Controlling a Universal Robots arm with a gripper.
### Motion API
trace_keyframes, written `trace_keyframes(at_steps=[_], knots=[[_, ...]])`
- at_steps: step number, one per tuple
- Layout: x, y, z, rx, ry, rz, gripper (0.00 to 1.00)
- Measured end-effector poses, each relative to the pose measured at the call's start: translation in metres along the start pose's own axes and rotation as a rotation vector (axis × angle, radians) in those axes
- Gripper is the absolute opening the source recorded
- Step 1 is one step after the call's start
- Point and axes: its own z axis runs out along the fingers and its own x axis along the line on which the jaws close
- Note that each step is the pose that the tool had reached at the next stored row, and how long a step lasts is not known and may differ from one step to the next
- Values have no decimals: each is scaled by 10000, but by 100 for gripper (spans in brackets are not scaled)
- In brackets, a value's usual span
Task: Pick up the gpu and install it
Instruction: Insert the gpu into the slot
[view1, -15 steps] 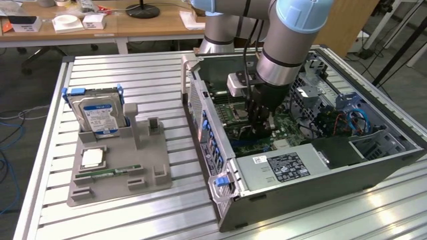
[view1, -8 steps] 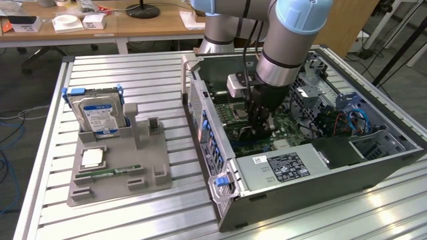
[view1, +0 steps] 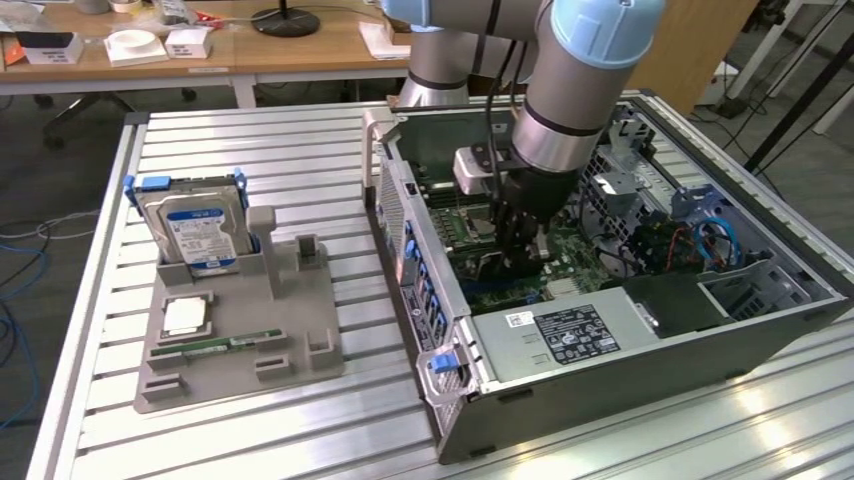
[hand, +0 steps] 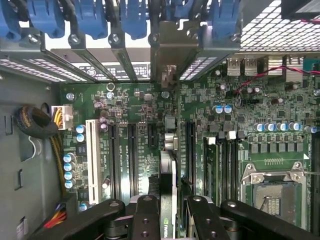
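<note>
Dark gpu (hand: 167, 172) pinched edge-on between claw (hand: 169, 212) fingers, over green motherboard (hand: 140, 105) slots.

Slatted metal table (view1: 267, 420), grey parts tray (view1: 240, 345), open computer case (view1: 641, 330)

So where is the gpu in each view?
Exterior view: the gpu hangs edge-on in the tool, inside the open computer case, above the motherboard.
Wrist view: the card stands edge-on between the tool's fingers, over the expansion slots.
Shared landmark: the green motherboard.
</note>
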Motion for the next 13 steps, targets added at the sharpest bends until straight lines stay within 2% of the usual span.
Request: trace_keyframes(at_steps=[2,13], knots=[[3,1,-15,-10,28,1,26],[1,1,11,-12,29,1,26]])
